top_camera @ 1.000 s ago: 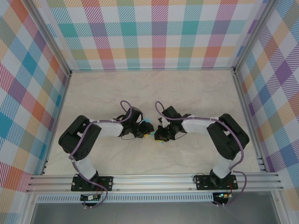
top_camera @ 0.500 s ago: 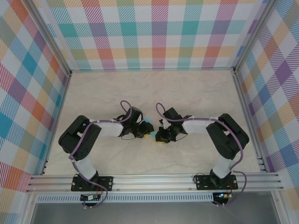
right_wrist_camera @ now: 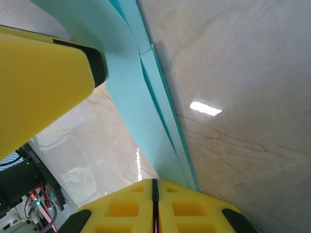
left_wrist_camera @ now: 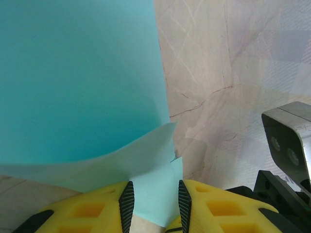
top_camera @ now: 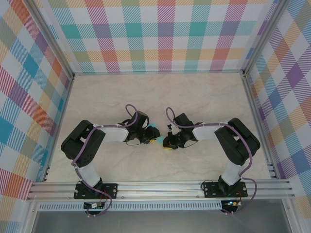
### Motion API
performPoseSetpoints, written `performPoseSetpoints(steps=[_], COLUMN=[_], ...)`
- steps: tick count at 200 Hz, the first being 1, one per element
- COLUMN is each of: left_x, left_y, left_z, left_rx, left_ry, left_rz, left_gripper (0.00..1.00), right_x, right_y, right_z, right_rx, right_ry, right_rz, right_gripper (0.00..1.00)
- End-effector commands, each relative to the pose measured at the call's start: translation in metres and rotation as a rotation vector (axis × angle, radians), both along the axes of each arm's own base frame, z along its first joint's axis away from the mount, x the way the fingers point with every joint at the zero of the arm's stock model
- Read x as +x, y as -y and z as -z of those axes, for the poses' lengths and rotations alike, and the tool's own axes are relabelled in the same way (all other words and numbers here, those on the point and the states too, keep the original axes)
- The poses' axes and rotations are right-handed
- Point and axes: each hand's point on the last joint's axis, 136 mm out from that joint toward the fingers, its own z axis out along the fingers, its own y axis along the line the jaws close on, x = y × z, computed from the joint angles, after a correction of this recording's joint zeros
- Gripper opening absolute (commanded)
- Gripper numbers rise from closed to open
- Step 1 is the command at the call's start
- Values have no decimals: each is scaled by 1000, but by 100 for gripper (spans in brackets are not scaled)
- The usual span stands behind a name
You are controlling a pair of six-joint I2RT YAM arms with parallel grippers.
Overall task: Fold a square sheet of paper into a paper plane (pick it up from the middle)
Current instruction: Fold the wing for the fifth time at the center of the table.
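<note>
turquoise and thin, the square sheet of paper (right_wrist_camera: 131,92) runs straight into the seam where the right gripper (right_wrist_camera: 154,187) has its yellow fingers (right_wrist_camera: 121,208) pressed flat together, seemingly pinching a folded edge. over the last second those fingers tightened the last little bit. in the top view the right wrist has also slid a touch outward, away from the left arm. i read that as a pinch being drawn along a fold to sharpen it. that would put the task in mid-creasing, past the pick-up and well short of a finished dart.

the left gripper (left_wrist_camera: 155,201) has not altered. its ribbed black pads (left_wrist_camera: 127,204) stand part open with a flap of the sheet in the gap between them. whether they bear on it i cannot tell.

the sheet sits between the two grippers, near the middle of the table (left_wrist_camera: 233,73) and just ahead of the arms. it is matte and no longer a flat square. the right wrist view shows several layers stacked along one long straight fold, their edges slightly stepped. the left wrist view shows a paler flap bowing softly across a broad flat panel. the fingers are moulded yellow plastic with sunken pockets. the table is a pale, marble-veined surface, glossy enough to throw back a bright glint. pastel plaid walls (top_camera: 160,34) enclose it.
</note>
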Motion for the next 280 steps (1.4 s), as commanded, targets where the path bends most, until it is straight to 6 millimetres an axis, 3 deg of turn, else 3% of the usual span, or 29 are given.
performPoseSetpoints(steps=[1, 30, 51, 98, 118, 156, 211, 250, 280], left_x=[-14, -12, -13, -14, -14, -14, -15, -14, -14], left_y=[-31, -31, -30, -29, -28, -27, -27, -28, -31], left_z=[39, 38, 39, 40, 41, 39, 39, 39, 40], left_rx=[168, 164, 163, 155, 151, 144, 143, 151, 165], left_ry=[-86, -82, -83, -88, -89, -87, -89, -90, -89], left_rz=[-49, -51, -49, -42, -39, -37, -36, -47, -60], left_gripper=[34, 34, 34, 34, 34, 34, 34, 34, 34], right_x=[-38, -56, -56, -12, 3, 20, 25, 13, -9], right_y=[33, 48, 48, 13, 0, -15, -16, -4, 11], right_z=[34, 37, 28, -36, -48, -42, -16, 2, 15], right_rx=[-123, -160, -155, 3, 43, 54, 4, -62, -102], right_ry=[-135, -160, -141, 51, 94, 94, 52, 9, -48], right_rz=[-10, -23, -26, -26, -19, -20, -21, -33, -56], right_gripper=[9, 8, 8, 10, 10, 8, 5, 5, 5])
